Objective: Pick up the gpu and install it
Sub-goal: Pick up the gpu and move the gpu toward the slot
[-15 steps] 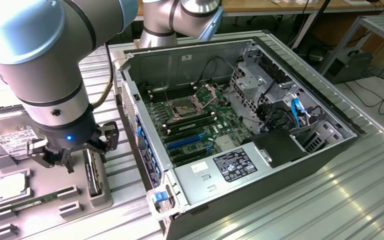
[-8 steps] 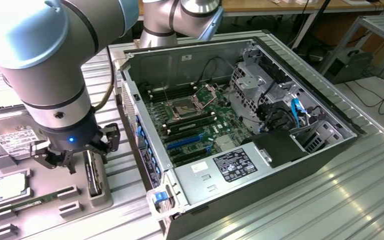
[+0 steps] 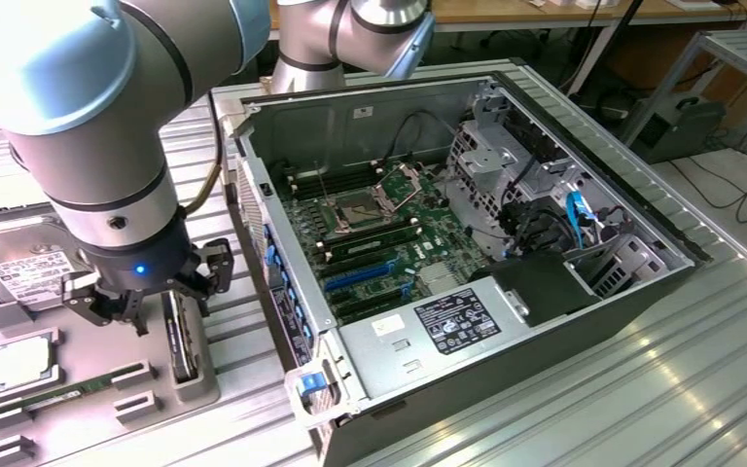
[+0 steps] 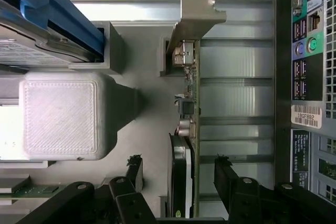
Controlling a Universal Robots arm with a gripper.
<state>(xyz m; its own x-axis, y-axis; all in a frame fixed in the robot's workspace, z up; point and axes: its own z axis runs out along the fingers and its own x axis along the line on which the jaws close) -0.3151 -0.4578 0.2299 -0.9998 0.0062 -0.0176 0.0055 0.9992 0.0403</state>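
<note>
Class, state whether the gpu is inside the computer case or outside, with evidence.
Out: the gpu stands on edge in a holder beside the case, between the open jaws of the gripper.

The end effector (image 3: 153,295) hangs with its fingers spread just above the gpu (image 3: 182,339). The gpu stands on edge in a grey holder (image 3: 199,389) on the tabletop (image 3: 633,389). An open case (image 3: 582,292) lies just beside it, toward the exterior view's right, with its motherboard (image 3: 380,248) exposed.
</note>
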